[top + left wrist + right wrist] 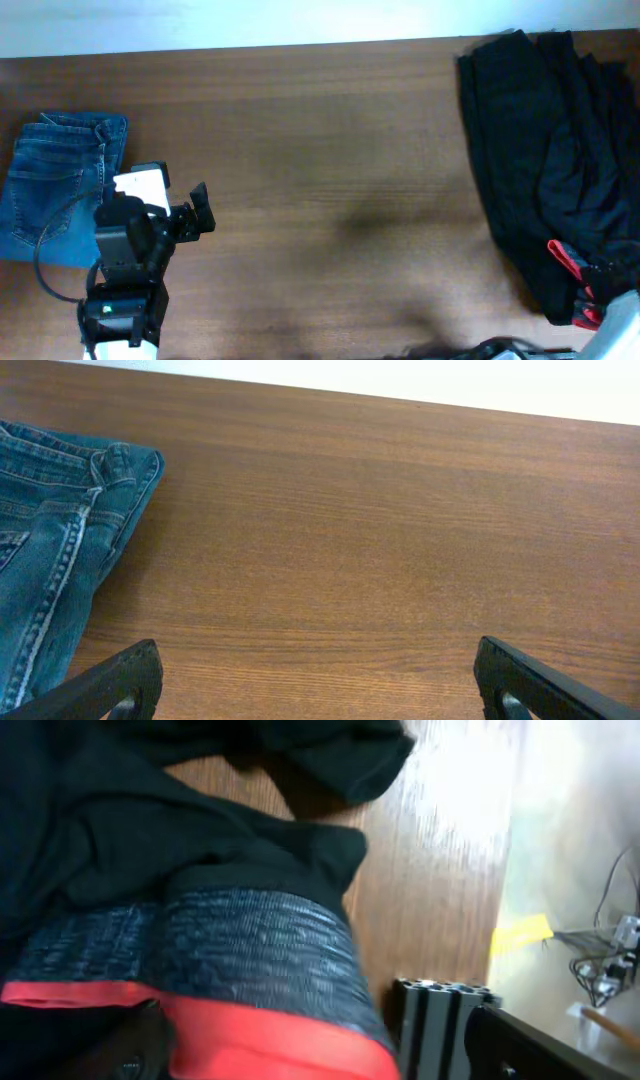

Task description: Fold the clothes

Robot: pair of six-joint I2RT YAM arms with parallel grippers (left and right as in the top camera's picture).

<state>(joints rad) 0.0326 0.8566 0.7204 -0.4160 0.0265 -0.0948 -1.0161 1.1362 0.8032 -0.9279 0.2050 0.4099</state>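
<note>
The clothes (pixel 555 150), black garments, lie heaped at the table's right side. The red-orange waistband lining (pixel 568 262) of the trousers shows at the heap's near end. In the right wrist view the lining (pixel 250 1030) and the black cloth (pixel 150 850) fill the left part of the frame. My right gripper (pixel 320 1045) is open, its fingers either side of the waistband, close over it. My right arm (pixel 622 322) shows at the bottom right corner. My left gripper (pixel 315 675) is open and empty over bare wood; it also shows in the overhead view (pixel 200 210).
Folded blue denim jeans (pixel 60 180) lie at the left edge, just left of my left arm, and show in the left wrist view (pixel 50 530). A metal frame post (pixel 440 1020) stands beside the table's right edge. The wooden table (pixel 320 170) spans between.
</note>
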